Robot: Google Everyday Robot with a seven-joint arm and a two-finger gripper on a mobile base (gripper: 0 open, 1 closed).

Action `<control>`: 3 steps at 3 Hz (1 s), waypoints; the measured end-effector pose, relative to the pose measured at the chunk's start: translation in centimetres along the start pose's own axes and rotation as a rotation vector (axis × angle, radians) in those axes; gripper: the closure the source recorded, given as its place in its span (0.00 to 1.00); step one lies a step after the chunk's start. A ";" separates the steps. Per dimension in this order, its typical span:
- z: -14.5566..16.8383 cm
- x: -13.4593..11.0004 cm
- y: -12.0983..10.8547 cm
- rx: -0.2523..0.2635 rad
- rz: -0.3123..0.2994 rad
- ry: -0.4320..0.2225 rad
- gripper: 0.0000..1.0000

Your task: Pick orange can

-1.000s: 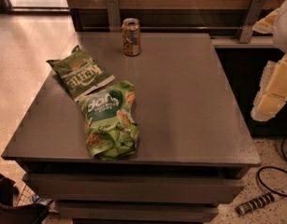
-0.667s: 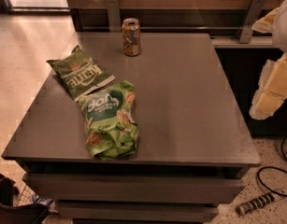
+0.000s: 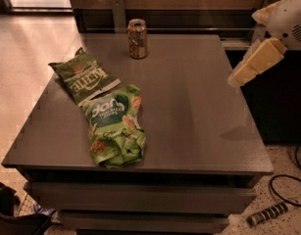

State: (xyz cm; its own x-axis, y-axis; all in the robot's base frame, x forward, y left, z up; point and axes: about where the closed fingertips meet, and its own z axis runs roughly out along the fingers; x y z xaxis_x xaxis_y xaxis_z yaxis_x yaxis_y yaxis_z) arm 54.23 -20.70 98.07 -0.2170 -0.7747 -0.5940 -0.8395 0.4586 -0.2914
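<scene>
Claw (image 3: 251,64) at right edge, beside the desk (image 3: 189,106); its arm is cut off by the frame. Orange can (image 3: 137,38) label print illegible. Dark object (image 3: 12,215) at bottom left partly cropped.

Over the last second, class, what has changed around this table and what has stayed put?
The gripper has moved up and left in view, from beside the table to over its right edge. Nothing was grasped. The orange can, dark green bag and light green bag stayed put.

orange can (image 3: 137,38) upright, rear, end effector (image 3: 252,62) R
</scene>
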 end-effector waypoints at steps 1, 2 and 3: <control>3.1 -2.9 -3.1 0.030 0.090 -0.228 0.00; 6.4 -8.2 -4.4 0.054 0.155 -0.465 0.00; 7.7 -11.5 -4.3 0.073 0.185 -0.565 0.00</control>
State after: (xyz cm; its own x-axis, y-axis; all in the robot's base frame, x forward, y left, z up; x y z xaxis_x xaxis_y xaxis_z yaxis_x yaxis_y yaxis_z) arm 64.14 -10.40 100.33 -0.0409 -0.3364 -0.9408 -0.7720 0.6084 -0.1840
